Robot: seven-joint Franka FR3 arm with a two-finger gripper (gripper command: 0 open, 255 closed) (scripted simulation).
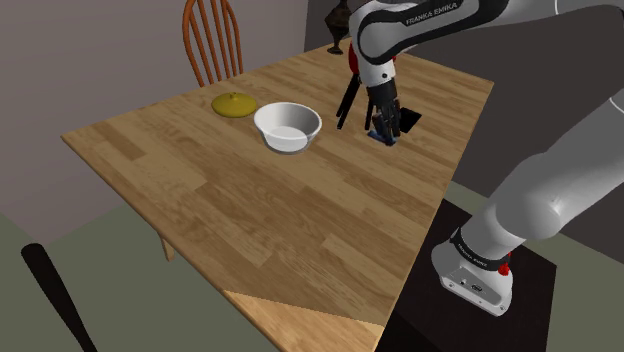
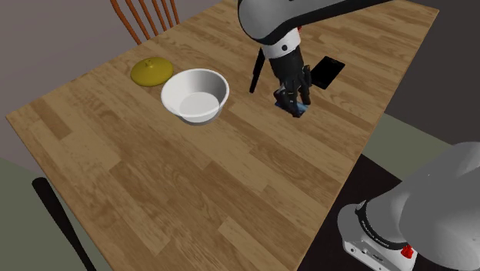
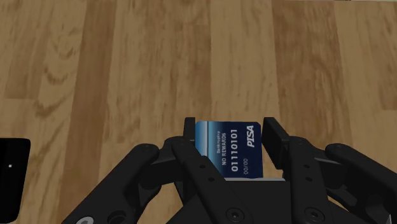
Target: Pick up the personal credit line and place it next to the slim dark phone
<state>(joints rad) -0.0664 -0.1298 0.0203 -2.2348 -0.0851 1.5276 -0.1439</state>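
Note:
A blue credit card (image 3: 229, 149) with white digits sits between my two fingers, which clasp it by its long edges. My gripper (image 1: 382, 132) (image 2: 294, 104) (image 3: 230, 130) points down at the wooden table (image 1: 250, 220), its tips at the surface, and a bit of blue card (image 2: 298, 112) shows under them. The dark phone (image 1: 408, 121) (image 2: 328, 71) (image 3: 11, 172) lies flat just beyond the gripper, a short gap from the card and towards the table's far edge in the shoulder view.
A white bowl (image 1: 287, 127) (image 2: 195, 95) stands to the gripper's left in the shoulder view, with a flat yellow thing (image 1: 234, 104) behind it. A thin black stick (image 2: 255, 71) lies between bowl and gripper. A wooden chair (image 1: 212, 40) stands behind the table.

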